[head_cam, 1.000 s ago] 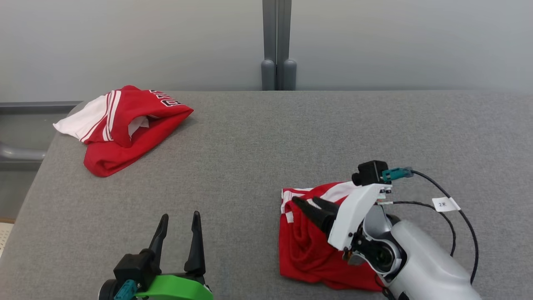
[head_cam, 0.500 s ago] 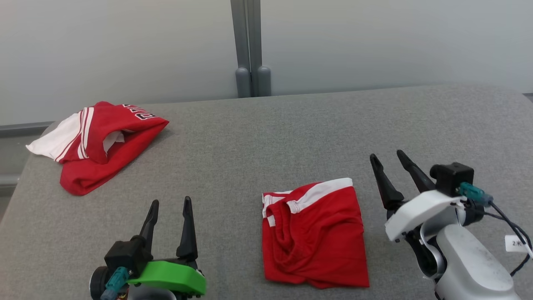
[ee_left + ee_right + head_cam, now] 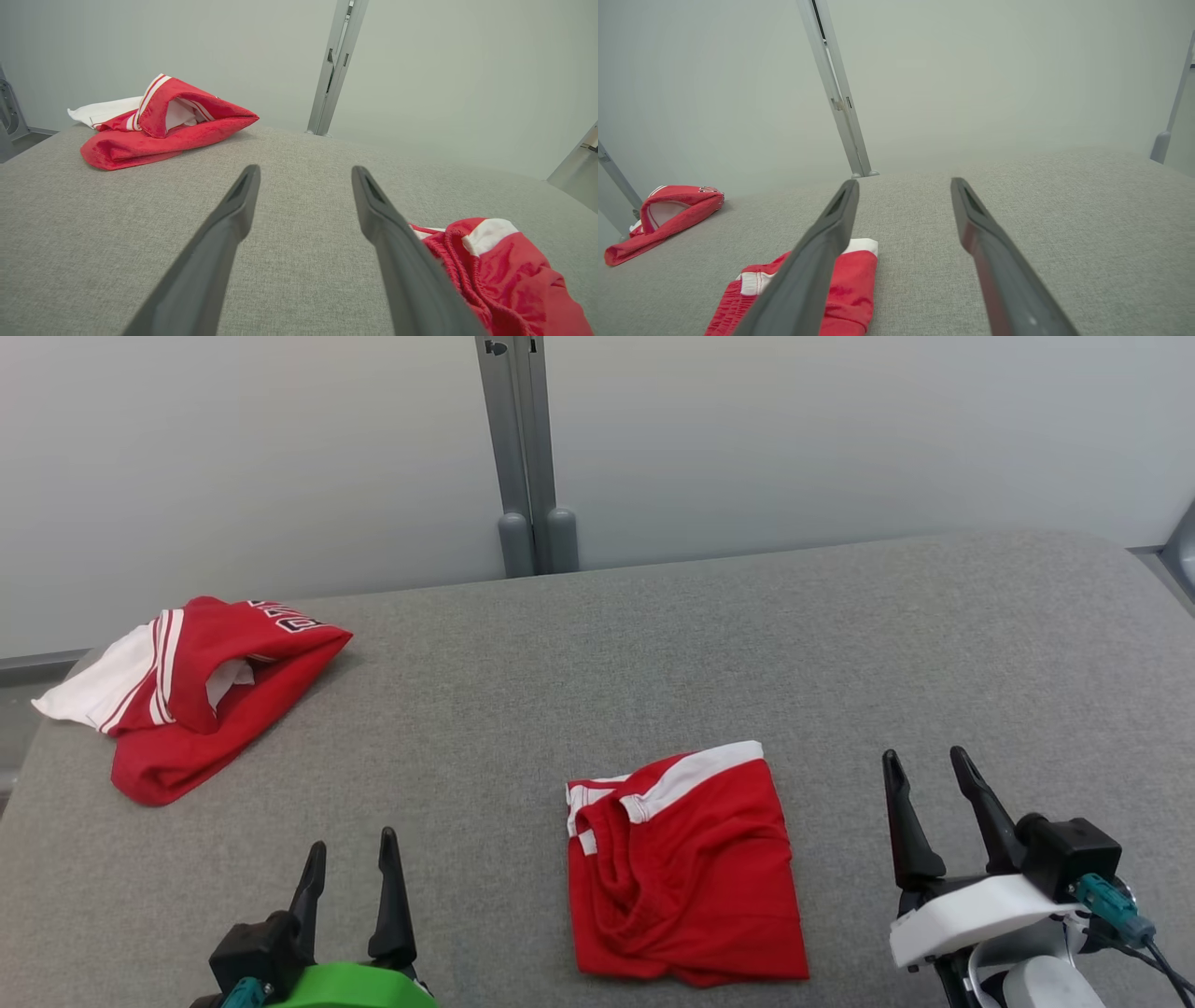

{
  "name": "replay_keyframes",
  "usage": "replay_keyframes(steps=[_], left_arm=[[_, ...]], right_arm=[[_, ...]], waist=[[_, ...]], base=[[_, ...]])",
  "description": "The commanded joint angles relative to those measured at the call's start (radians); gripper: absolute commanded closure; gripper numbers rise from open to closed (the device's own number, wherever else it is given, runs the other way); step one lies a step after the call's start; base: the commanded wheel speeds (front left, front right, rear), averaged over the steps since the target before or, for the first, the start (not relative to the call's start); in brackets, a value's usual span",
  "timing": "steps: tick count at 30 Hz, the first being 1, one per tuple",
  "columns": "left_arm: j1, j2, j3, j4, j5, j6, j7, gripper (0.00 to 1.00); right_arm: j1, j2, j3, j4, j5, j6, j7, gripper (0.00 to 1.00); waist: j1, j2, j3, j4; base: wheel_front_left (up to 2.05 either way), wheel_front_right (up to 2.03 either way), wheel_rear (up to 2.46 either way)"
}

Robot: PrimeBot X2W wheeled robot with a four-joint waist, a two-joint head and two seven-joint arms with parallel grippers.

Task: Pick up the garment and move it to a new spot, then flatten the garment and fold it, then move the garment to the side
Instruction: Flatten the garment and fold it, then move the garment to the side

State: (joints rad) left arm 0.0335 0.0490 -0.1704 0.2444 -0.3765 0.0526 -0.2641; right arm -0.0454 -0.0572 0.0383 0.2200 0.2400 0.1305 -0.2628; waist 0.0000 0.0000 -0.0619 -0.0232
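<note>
A folded red garment (image 3: 686, 868) with a white waistband lies flat on the grey table (image 3: 653, 653), near its front edge. It also appears in the left wrist view (image 3: 504, 261) and the right wrist view (image 3: 852, 289). My right gripper (image 3: 924, 756) stands open to the right of it, apart from the cloth, with nothing between its fingers (image 3: 904, 182). My left gripper (image 3: 352, 845) is open and empty at the lower left, well clear of the garment (image 3: 306, 170).
A crumpled red and white jersey (image 3: 187, 691) sits at the table's far left corner. A grey post (image 3: 523, 448) rises against the pale wall behind the table. Bare grey cloth surface spans the middle and right.
My right gripper has lifted off the folded garment and drawn back to its right, open. The head camera has turned and tilted, shifting the whole picture. The garment lies where it was.
</note>
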Motion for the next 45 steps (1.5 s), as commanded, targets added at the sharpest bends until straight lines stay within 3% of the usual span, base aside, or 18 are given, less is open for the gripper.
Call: replay_keyframes(steps=[1,22,27,34,39,45], left_arm=[[0.013,0.003,0.006,0.001,-0.004,0.001,0.0,0.0],[0.015,0.003,0.01,0.007,0.007,0.0,0.0,0.0],[0.011,0.003,-0.002,0.001,0.004,0.004,0.0,0.0],[0.002,0.003,-0.016,0.002,-0.013,0.009,0.0,0.0],[-0.011,0.003,-0.035,-0.003,-0.02,0.02,0.0,0.0],[-0.022,0.003,-0.045,-0.001,-0.023,0.023,0.0,0.0]], right_arm=[[0.019,0.003,-0.004,-0.01,-0.01,0.0,-0.002,0.0],[0.021,0.006,0.004,0.024,-0.016,0.0,-0.003,0.0],[-0.017,0.006,-0.051,0.111,-0.03,0.0,0.011,0.0],[-0.134,-0.023,-0.038,0.218,0.031,0.0,0.239,0.0],[-0.204,-0.064,0.048,0.267,0.167,0.0,0.426,0.0],[-0.231,-0.112,0.151,0.29,0.293,0.0,0.577,0.0]], waist=[[0.0,0.0,-0.002,-0.001],[0.0,0.0,-0.002,0.002],[0.0,0.0,0.01,0.016],[0.0,0.0,0.04,0.046],[0.0,0.0,0.061,0.074],[0.0,0.0,0.082,0.107]], base=[[0.0,0.0,0.0],[0.0,0.0,0.0],[0.0,0.0,0.0],[0.0,0.0,0.0],[0.0,0.0,0.0],[0.0,0.0,0.0]])
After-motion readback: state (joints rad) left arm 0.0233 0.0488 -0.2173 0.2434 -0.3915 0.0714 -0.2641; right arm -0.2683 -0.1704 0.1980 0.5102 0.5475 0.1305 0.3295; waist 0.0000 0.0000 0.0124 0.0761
